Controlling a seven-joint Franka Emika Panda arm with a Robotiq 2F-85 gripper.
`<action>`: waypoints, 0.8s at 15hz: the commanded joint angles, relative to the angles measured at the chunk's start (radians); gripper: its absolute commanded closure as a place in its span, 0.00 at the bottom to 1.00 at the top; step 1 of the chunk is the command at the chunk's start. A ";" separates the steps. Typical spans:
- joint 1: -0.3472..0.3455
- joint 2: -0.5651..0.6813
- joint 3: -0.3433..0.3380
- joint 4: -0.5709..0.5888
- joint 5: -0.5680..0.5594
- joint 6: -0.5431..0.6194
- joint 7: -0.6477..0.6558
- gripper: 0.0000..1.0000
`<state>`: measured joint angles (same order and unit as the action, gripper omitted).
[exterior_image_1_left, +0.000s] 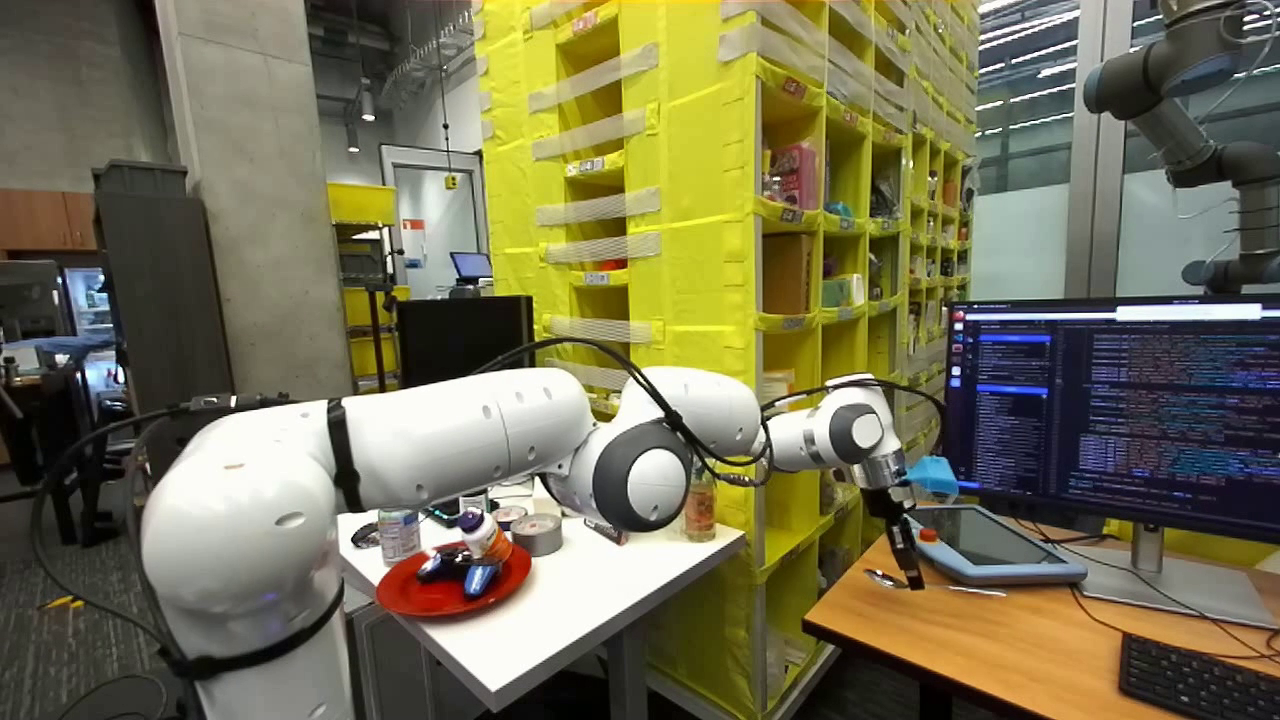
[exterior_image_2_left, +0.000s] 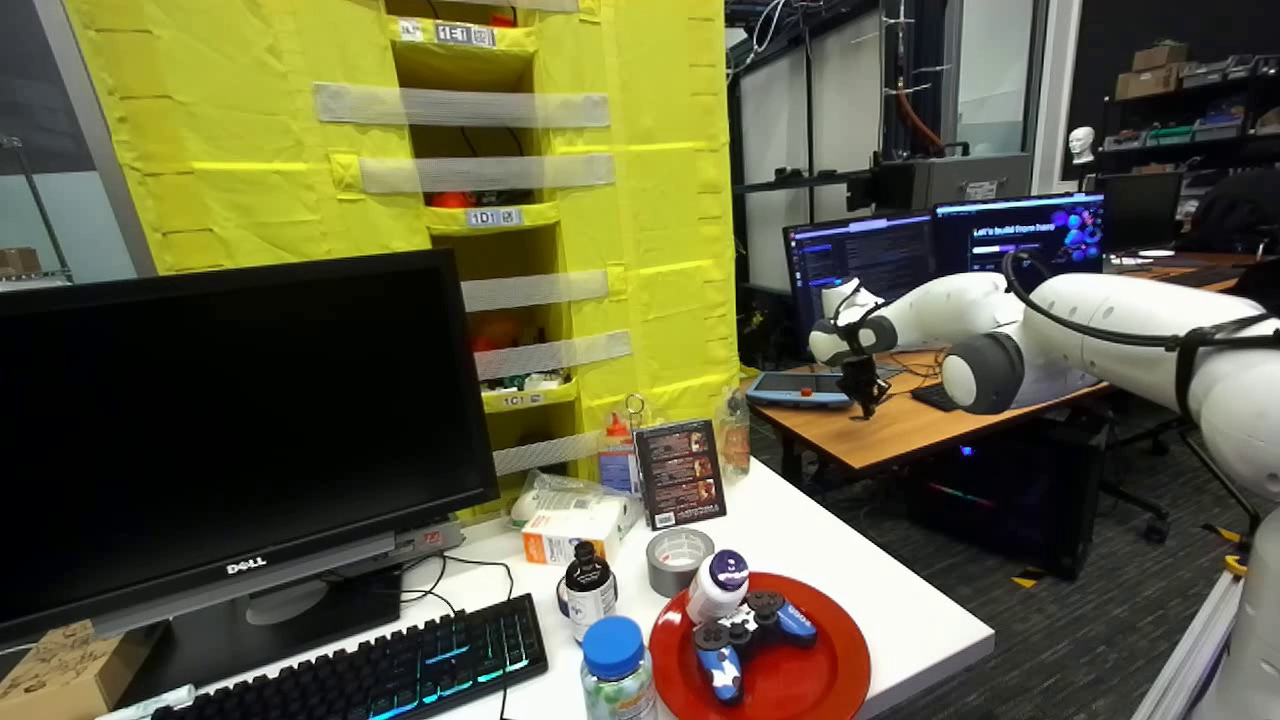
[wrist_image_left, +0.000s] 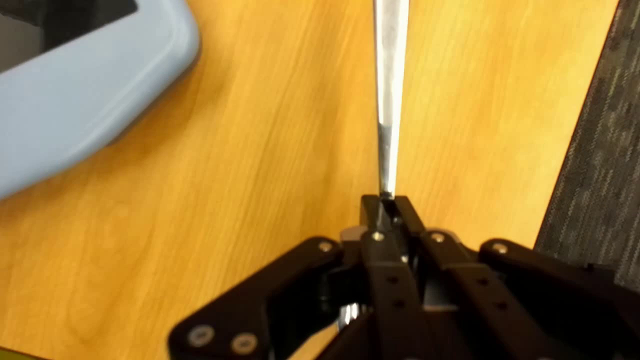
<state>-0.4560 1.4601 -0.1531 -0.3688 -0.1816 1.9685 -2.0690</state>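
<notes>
Desk (exterior_image_1_left: 1010, 640) beside yellow shelving (exterior_image_1_left: 690, 200) lies beneath the end effector (wrist_image_left: 388, 202), clamped on a spoon (wrist_image_left: 391, 95).

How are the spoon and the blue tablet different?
The spoon is shiny silver; the tablet is light blue with a dark screen.
The spoon is thin; the tablet is much wider.
The gripper is shut on the spoon; it isn't holding the tablet.
Both are at the same wooden desk, but I can't tell if the spoon touches it.
</notes>
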 joint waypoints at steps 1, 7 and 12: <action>0.049 -0.004 -0.041 -0.019 -0.047 0.043 -0.009 0.98; 0.096 0.006 -0.054 -0.027 -0.075 0.043 0.033 0.98; 0.027 0.006 -0.045 -0.024 -0.053 0.065 0.100 0.98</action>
<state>-0.3855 1.4662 -0.1919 -0.3974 -0.2370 1.9981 -2.0147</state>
